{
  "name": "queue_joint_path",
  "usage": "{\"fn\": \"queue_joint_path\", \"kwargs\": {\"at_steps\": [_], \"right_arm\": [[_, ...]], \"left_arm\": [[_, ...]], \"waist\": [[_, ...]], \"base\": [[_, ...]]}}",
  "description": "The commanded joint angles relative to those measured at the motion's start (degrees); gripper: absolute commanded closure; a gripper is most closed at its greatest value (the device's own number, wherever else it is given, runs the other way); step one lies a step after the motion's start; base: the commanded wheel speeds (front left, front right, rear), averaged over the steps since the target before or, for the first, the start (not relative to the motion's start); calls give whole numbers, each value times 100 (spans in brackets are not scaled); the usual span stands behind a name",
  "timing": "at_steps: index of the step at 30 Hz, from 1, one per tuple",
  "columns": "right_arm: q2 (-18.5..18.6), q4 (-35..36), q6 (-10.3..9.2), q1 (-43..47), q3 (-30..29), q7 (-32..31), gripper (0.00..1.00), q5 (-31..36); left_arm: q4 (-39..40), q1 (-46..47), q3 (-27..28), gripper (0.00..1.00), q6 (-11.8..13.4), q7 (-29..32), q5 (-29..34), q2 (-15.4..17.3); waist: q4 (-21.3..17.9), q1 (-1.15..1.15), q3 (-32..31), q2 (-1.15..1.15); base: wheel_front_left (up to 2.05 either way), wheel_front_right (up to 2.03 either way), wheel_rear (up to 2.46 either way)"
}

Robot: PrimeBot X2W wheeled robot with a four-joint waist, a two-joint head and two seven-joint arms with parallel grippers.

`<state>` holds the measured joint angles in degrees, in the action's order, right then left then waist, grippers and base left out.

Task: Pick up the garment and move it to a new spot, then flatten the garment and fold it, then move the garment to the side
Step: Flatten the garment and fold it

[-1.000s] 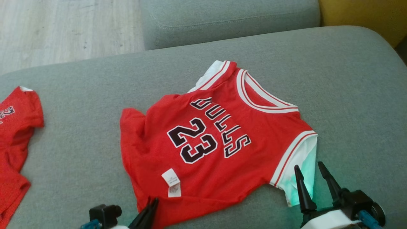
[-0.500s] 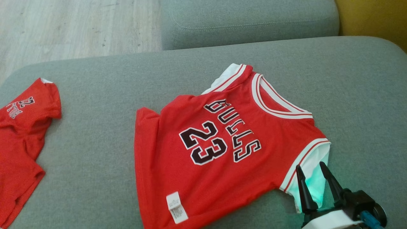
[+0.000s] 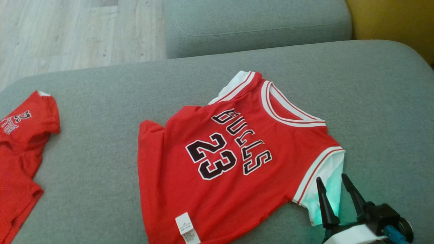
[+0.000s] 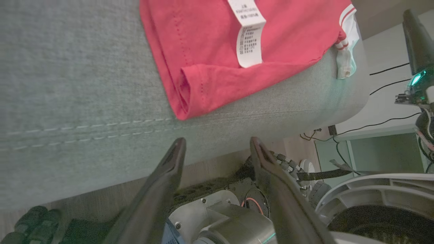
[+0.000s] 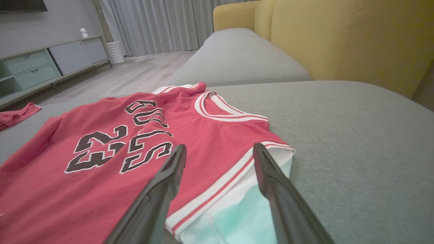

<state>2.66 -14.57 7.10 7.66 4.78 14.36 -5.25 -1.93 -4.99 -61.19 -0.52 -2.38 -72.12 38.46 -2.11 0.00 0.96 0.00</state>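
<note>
The garment (image 3: 230, 183), a red jersey with "BULLS 23" in black and white trim, lies spread face up on the grey cushion (image 3: 84, 101). Its white label (image 3: 185, 227) sits at the near hem. My right gripper (image 3: 331, 177) is open at the lower right, fingers pointing over the white sleeve; in the right wrist view the right gripper (image 5: 219, 146) hovers over that sleeve edge of the garment (image 5: 51, 189), gripping nothing. My left gripper (image 4: 217, 139) is open and empty, below the cushion's front edge, a short way from the hem corner of the garment (image 4: 210, 40).
A second red garment (image 3: 23, 142) lies crumpled at the cushion's left end. Another grey cushion (image 3: 254, 23) stands behind, with wooden floor (image 3: 67, 34) at far left and a yellow seat (image 3: 390, 20) at far right. Cables and robot parts sit below the front edge.
My left gripper, shut at the garment's near hem a second ago, has let go and dropped out of the head view. The head camera shifted slightly. The right gripper stayed put.
</note>
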Motion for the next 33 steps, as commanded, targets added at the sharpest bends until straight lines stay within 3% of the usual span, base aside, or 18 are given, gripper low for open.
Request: {"fn": "queue_joint_path", "kwargs": {"at_steps": [1,6,11,22,26,32,33], "right_arm": [[22,172,39,-82,104,63,0,47],[22,156,39,-86,130,63,0,71],[22,156,39,-141,154,63,0,71],[21,177,39,-267,202,63,0,98],[21,176,39,-302,186,63,0,93],[21,178,39,-311,185,63,0,64],[21,176,39,-318,193,63,0,59]], "left_arm": [[211,207,348,0,-1,-303,37,249],[409,488,744,0,71,-715,78,184],[126,1024,1056,0,484,-935,314,-168],[-2150,2427,998,0,1246,-656,804,-1222],[-2771,2671,868,0,1293,-351,831,-1420],[-3269,2821,755,0,1046,-22,708,-1684],[-3335,2840,757,88,976,-5,675,-1736]], "waist": [[-46,0,0,0],[-150,0,-18,0],[-289,0,3,0],[-448,0,257,0],[-497,0,312,0],[-502,0,351,0],[-501,0,355,0]], "base": [[0,0,0],[0,0,0],[0,0,0],[0,0,0],[0,0,0],[0,0,0],[0,0,0]]}}
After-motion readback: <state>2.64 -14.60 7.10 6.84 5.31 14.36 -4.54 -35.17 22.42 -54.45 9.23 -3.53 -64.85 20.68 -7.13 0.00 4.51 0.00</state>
